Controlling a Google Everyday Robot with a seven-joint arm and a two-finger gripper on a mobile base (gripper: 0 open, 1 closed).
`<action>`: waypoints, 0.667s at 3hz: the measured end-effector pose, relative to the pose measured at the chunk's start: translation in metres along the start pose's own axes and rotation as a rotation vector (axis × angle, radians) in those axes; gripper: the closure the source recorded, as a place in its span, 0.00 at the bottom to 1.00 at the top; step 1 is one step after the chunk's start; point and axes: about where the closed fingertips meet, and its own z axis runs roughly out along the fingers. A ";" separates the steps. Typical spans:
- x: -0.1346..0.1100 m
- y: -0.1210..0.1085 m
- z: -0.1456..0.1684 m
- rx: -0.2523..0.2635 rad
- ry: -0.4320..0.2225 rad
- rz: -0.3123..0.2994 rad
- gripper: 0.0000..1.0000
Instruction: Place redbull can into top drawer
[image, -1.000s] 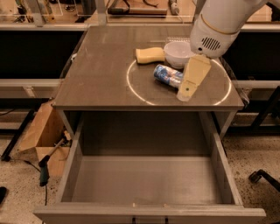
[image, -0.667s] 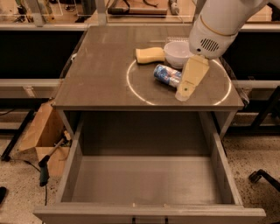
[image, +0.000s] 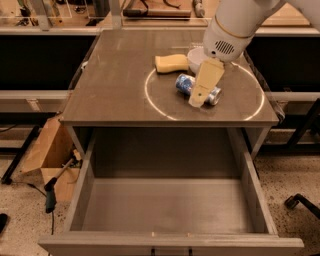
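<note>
The redbull can (image: 184, 83) lies on its side on the grey cabinet top (image: 115, 85), inside a white circle marking, blue and silver with a shiny end to the right. My gripper (image: 198, 99) hangs from the white arm at the upper right. It reaches down right over the can's middle and hides part of it. The can still rests on the top. The top drawer (image: 82, 186) is pulled fully open below the front edge, with a bare grey floor and a small dark handle on its front panel.
A white bowl (image: 195, 56) and a yellow sponge (image: 171, 63) sit just behind the can. A cardboard box (image: 47, 155) and a tool lie on the floor to the left. A chair base (image: 300, 202) shows at right.
My gripper has moved a little to the left, from beside the can's right end to over its middle. The can has not moved.
</note>
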 end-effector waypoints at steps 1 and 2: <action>-0.014 -0.015 0.012 -0.003 -0.011 -0.024 0.00; -0.020 -0.022 0.022 -0.020 -0.012 -0.034 0.00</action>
